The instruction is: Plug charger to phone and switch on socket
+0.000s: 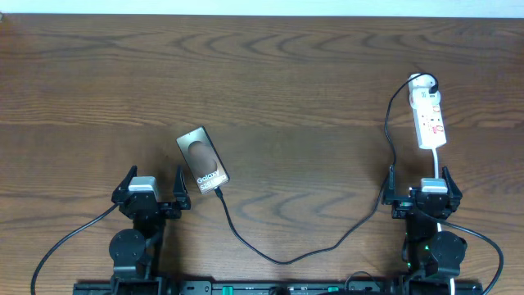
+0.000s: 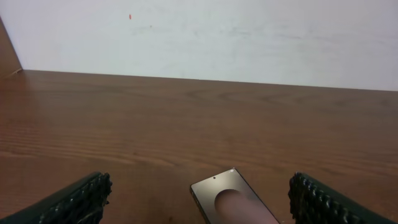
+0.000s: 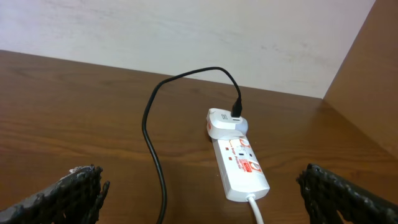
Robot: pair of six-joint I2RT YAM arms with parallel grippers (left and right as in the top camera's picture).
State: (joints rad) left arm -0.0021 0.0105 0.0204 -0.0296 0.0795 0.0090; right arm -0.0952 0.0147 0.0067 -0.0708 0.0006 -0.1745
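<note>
The phone (image 1: 202,159) lies flat and tilted on the table, its "Galaxy" end nearest me. In the left wrist view the phone (image 2: 236,200) sits low between my fingers. The charger (image 1: 282,260) is a thin black cable. Its tip meets the phone's near short end, and it loops right and up to a white adapter (image 3: 224,122) on the far end of the socket (image 1: 431,116). The white socket (image 3: 242,165) has red marks. My left gripper (image 1: 155,175) is open just left of the phone. My right gripper (image 1: 419,177) is open just below the socket. Neither gripper holds anything.
The table (image 1: 270,74) is dark wood with a pale wall behind it. The socket's white cord (image 1: 434,160) runs toward my right arm. The charger cable (image 3: 152,137) passes left of the socket. A wooden side panel (image 3: 373,81) stands at the right.
</note>
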